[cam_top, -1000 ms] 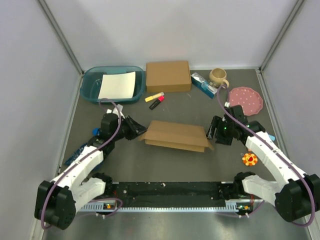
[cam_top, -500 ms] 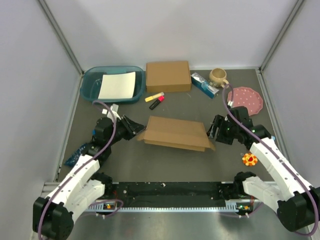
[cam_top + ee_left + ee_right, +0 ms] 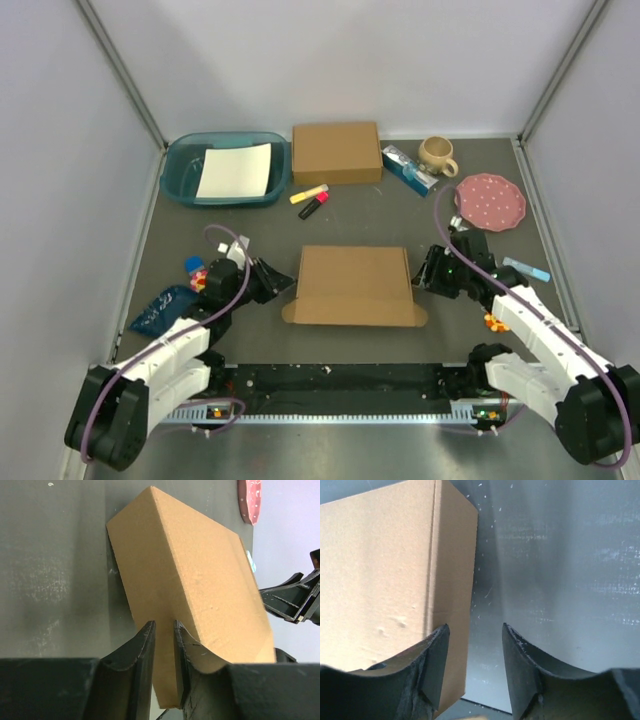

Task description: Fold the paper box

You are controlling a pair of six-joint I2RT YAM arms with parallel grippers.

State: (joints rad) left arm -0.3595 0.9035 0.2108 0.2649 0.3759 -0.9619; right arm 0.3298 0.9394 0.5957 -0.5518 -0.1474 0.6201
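The paper box (image 3: 355,285), plain brown cardboard folded into a shallow closed shape, lies flat at the middle of the table with small tabs sticking out at its near corners. My left gripper (image 3: 278,285) is at its left end. In the left wrist view the fingers (image 3: 164,625) stand close together with their tips at the box's side wall. At the box's right end is my right gripper (image 3: 425,272). Its fingers (image 3: 474,630) stand apart, one lying over the box's side wall (image 3: 450,580), the other over bare table.
A smaller brown box (image 3: 336,152) stands at the back, beside a teal tray (image 3: 185,160) holding white paper. Two markers (image 3: 310,197), a blue pack (image 3: 408,168), a mug (image 3: 436,153) and a pink plate (image 3: 491,200) sit behind. A blue bag (image 3: 165,308) lies left, an orange toy (image 3: 492,320) right.
The box was tilted up; now it lies flat and closer to the near edge. The left gripper came toward the near edge with it. The right jaws have narrowed.
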